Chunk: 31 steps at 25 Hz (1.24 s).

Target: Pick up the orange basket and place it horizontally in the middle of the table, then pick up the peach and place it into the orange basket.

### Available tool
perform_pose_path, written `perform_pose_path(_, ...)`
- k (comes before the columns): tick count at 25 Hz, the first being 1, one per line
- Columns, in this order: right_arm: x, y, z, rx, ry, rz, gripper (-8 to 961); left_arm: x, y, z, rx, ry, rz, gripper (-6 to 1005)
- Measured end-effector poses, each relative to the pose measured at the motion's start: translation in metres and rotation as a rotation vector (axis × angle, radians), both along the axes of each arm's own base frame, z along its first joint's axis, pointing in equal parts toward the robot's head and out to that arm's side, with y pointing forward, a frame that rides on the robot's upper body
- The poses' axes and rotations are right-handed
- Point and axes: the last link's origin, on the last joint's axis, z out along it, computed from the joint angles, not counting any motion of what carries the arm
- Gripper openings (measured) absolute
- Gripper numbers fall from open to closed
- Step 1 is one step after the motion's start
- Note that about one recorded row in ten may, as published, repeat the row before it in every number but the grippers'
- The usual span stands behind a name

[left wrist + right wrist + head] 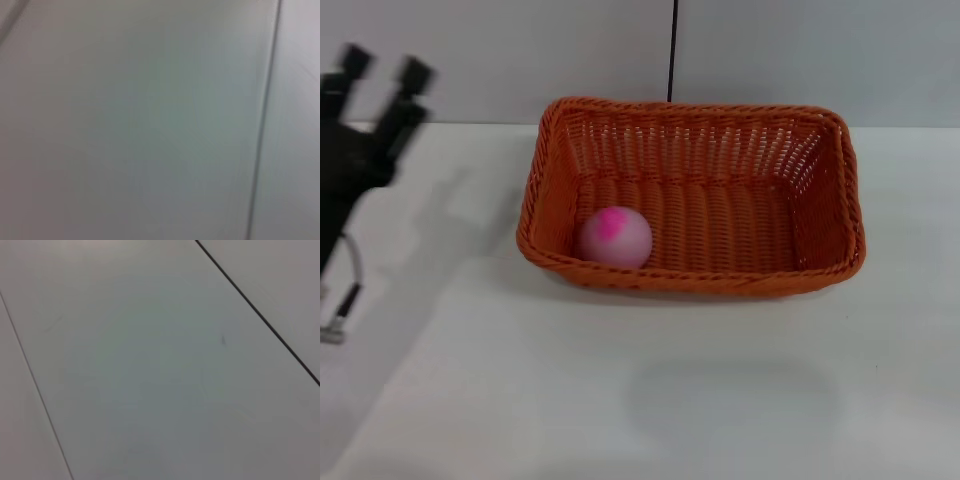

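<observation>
The peach (pixel 614 237) sits inside the orange basket (pixel 692 196), near its lower left corner. The basket stands upright in the middle of the table (pixel 650 390). The left pincer (pixel 384 72), upper left, is spread apart and holds nothing. The job looks done.

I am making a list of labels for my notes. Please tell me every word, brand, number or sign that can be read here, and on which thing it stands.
None: no text shows on the orange basket, the peach, the table or the left tool.
</observation>
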Motion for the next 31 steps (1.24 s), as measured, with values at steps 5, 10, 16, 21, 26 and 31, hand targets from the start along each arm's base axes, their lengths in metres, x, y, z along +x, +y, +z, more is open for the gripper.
perform_pose_path(5,0.0,0.002,-0.001,0.009,0.002,-0.009,464,-0.011,-0.016,0.018,0.104,-0.034,0.025,854)
perform_pose_path(10,-0.001,0.004,0.0,0.012,0.002,-0.007,465,-0.018,-0.024,0.026,0.156,-0.048,0.047,853)
perform_pose_path(16,0.0,0.004,0.002,0.023,0.005,-0.011,465,-0.02,-0.026,0.032,0.187,-0.058,0.052,851)
perform_pose_path(21,0.001,0.003,0.003,0.033,0.006,-0.018,464,-0.021,-0.025,0.036,0.206,-0.065,0.058,850)
perform_pose_path(26,0.002,0.002,0.003,0.034,0.006,-0.017,464,-0.023,-0.026,0.04,0.23,-0.068,0.065,849)
perform_pose_path(31,0.002,0.001,0.004,0.034,0.006,-0.016,464,-0.025,-0.027,0.044,0.25,-0.072,0.074,850)
